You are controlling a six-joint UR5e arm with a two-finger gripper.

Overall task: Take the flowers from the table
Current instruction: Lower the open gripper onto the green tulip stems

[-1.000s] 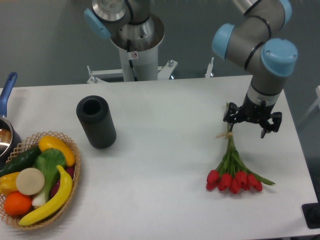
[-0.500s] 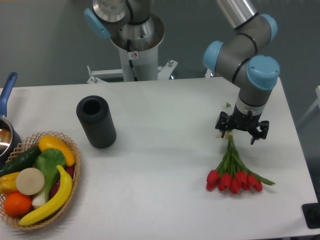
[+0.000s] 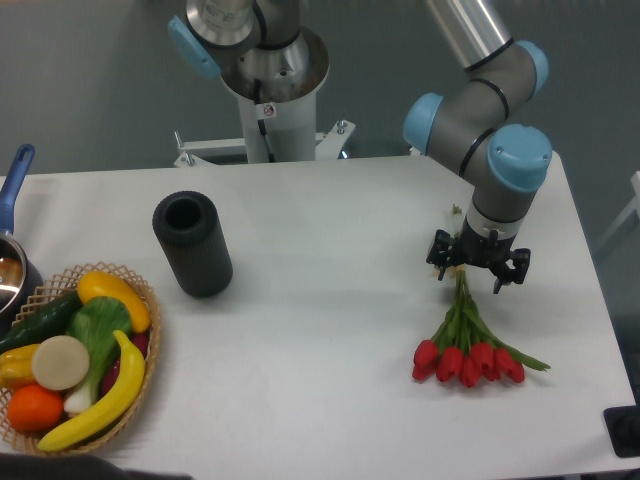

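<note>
Brimming with fruit, the wicker basket (image 3: 150, 345) sits on the table (image 3: 330, 400).

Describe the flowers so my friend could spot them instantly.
On the right side of the white table, under the gripper, lie the flowers. They are red tulips, green stems pointing up toward the gripper. Other colourful things sit far left in a wicker basket.

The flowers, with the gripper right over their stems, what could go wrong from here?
The gripper sits above the stem end of the flowers, near the pale band, so the heavy red heads may droop or swing on lifting. Thin stems could slip between the fingers or be crushed. The bunch lies flat on the table, so fingertips might scrape it.
</note>
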